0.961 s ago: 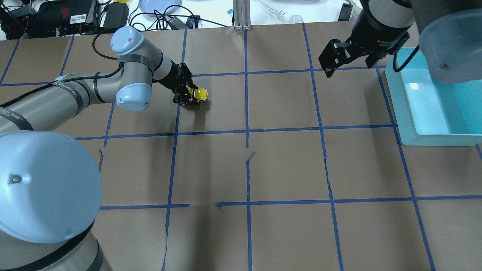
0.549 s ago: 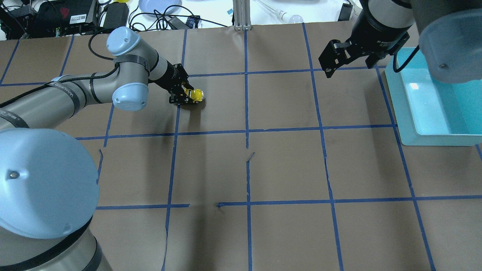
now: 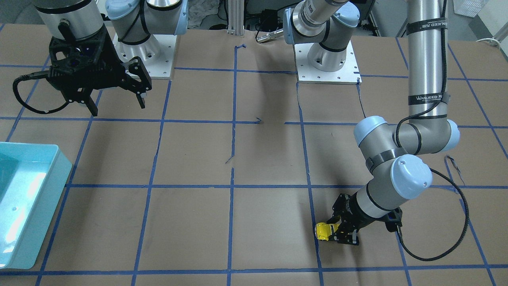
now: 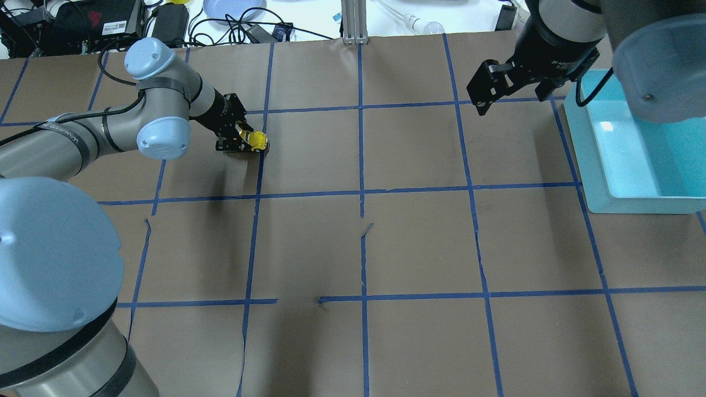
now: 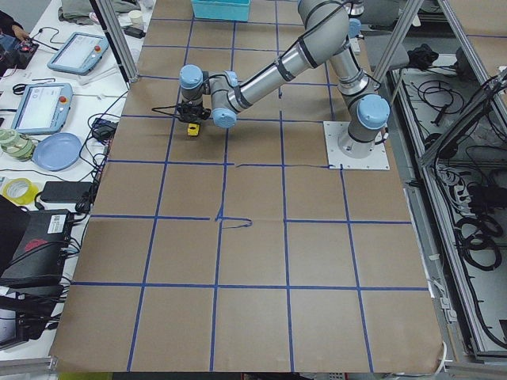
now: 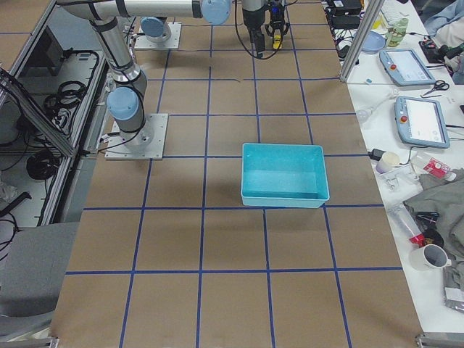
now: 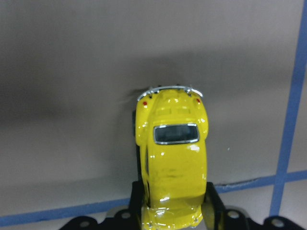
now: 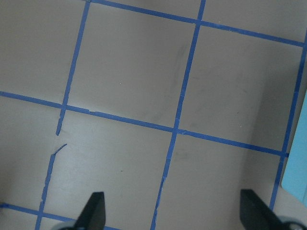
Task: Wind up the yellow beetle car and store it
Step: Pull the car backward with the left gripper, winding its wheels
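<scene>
The yellow beetle car [image 4: 256, 140] is a small glossy toy with dark windows. My left gripper [image 4: 244, 140] is shut on its sides and holds it low on the brown table at the far left. The car also shows in the front-facing view [image 3: 324, 231] with the left gripper [image 3: 334, 231] behind it, and in the left wrist view [image 7: 171, 158] between the black fingers [image 7: 137, 196]. My right gripper [image 4: 510, 92] is open and empty, raised at the far right; its fingertips [image 8: 96, 206] show over bare table in the right wrist view.
A light-blue bin [image 4: 634, 143] stands at the right edge of the table, beside the right gripper; it also shows in the front-facing view [image 3: 27, 206]. Blue tape lines [image 4: 361, 193] grid the brown table. Cables and devices lie beyond the far edge.
My left gripper has dragged the yellow car leftward along the table, about one tape line's width past the blue line. The right arm has not moved.
</scene>
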`<action>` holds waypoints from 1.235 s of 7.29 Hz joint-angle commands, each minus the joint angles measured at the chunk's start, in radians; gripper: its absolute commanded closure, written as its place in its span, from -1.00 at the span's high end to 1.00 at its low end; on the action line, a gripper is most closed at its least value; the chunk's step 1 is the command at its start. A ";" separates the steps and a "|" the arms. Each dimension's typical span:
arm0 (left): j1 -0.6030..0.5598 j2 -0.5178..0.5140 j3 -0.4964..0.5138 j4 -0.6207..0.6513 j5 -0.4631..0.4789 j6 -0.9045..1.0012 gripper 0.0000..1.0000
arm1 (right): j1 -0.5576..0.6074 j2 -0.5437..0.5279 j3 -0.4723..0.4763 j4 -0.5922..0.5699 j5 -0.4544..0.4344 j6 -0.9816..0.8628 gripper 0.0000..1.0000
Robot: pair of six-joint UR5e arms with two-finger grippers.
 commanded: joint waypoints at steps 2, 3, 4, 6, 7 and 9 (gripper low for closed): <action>0.074 -0.002 -0.007 -0.003 0.003 0.107 -1.00 | 0.000 0.000 -0.001 -0.002 0.001 0.000 1.00; 0.080 -0.002 -0.004 -0.003 0.022 0.137 -1.00 | -0.002 0.000 -0.001 -0.002 0.000 0.000 1.00; 0.100 -0.005 -0.006 -0.001 0.029 0.144 -1.00 | -0.002 0.000 -0.001 -0.002 0.001 0.001 1.00; 0.126 -0.008 -0.004 -0.001 0.033 0.190 -1.00 | -0.002 0.000 -0.001 -0.002 0.000 0.000 1.00; 0.131 -0.010 -0.003 0.000 0.041 0.193 -1.00 | -0.002 0.000 -0.001 -0.002 0.001 0.000 1.00; 0.133 -0.014 0.005 0.000 0.070 0.210 -1.00 | -0.002 0.000 -0.001 -0.002 0.000 0.001 1.00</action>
